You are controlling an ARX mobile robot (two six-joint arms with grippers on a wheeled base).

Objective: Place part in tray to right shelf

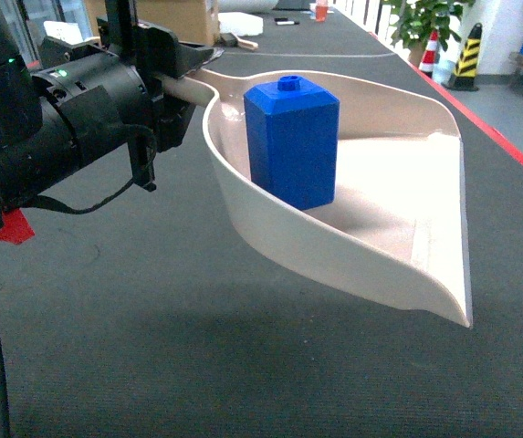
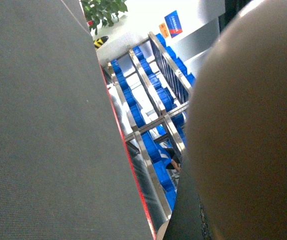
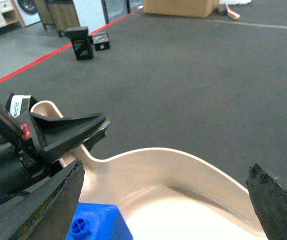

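Part loaded, shelf drop still to do. Tray is held off the desk, handle clamped in the left end effector, arm roughly level. Part stands upright inside the tray. Right end effector spread wide above, empty.

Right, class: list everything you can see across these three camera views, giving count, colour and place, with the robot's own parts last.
part: one, bright blue, upright inside the tray.
tray: one, cream-beige, held up over the dark mat.
mat: one, dark grey, red-edged.
crates: several, blue, on steel racks beyond the mat.
cardboard box: one, brown, far end.
plant: one, green, far right.
left end effector: black, shut on the tray's handle.
right end effector: black, open above the tray.
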